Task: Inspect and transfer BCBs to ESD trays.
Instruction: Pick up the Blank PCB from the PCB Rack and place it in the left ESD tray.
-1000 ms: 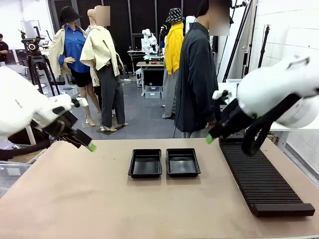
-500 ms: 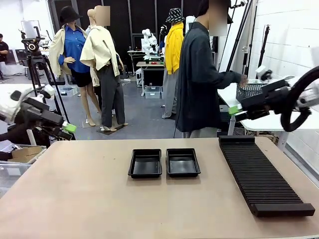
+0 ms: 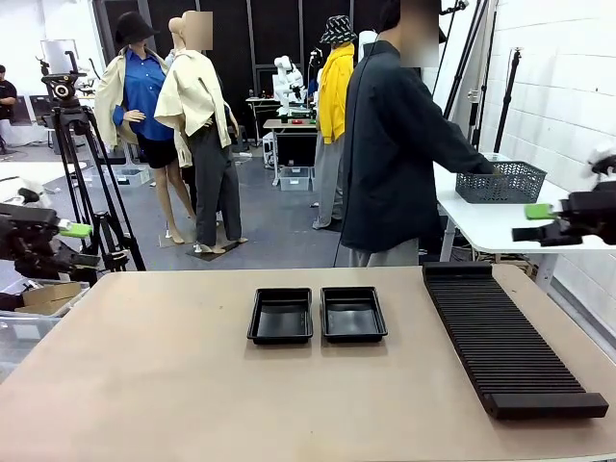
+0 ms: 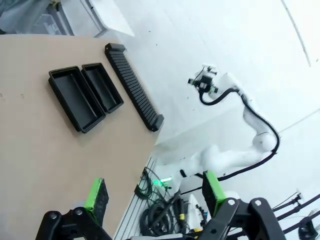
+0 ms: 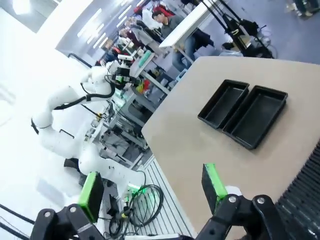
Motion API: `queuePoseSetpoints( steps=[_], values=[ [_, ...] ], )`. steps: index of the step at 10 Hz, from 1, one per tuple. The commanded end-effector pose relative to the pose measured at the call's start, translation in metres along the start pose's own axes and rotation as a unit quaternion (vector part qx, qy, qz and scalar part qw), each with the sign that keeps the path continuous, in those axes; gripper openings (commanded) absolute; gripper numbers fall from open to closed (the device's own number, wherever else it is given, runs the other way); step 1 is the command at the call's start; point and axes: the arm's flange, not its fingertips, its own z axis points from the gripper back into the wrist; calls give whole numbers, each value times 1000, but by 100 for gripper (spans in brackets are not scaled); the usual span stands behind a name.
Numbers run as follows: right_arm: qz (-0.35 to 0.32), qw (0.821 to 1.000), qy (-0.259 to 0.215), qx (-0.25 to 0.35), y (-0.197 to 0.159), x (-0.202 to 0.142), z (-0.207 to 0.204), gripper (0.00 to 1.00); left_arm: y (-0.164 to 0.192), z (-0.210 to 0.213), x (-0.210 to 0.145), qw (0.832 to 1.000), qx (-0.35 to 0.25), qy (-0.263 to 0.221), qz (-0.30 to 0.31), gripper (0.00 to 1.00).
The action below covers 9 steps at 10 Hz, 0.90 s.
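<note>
Black ESD trays (image 3: 280, 316) sit side by side mid-way across the table (image 3: 144, 385). Out past its sides, left gripper (image 4: 154, 190) and right gripper (image 5: 152, 187) each spread wide.

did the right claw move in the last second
Yes. The right claw has pulled back rightward and upward, away from the far end of the black rack.

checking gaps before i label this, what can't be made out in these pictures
Grey basket: front view, mesh wall and distance hide its contents.
Person: front view, the far arm is hidden behind the body.
Black rack: front view, slots too narrow to see into.
Right claw: front view, its arm is cut off by the right edge.
</note>
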Motion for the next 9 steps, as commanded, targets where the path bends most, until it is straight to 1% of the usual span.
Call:
queuePoseSetpoints(
  steps=[1,2,5,6,7,9],
  values=[
    [2,999,-33,10,-6,-12,10,100,8,16,5,999,-26,-31,-16,100],
    [-2,999,-43,14,-8,-18,18,100,9,25,1,999,-30,-40,-19,100],
    [-14,998,-56,6,-9,-22,24,100,10,31,-1,998,-31,-35,-43,100],
    [-10,998,-57,3,-5,-20,21,100,12,30,-2,998,-29,-35,-41,100],
    [-20,999,-43,2,-10,-23,30,100,9,31,-4,999,-21,-33,-22,100],
    [-20,999,-43,2,-10,-23,30,100,9,31,-4,999,-21,-33,-22,100]
  ],
)
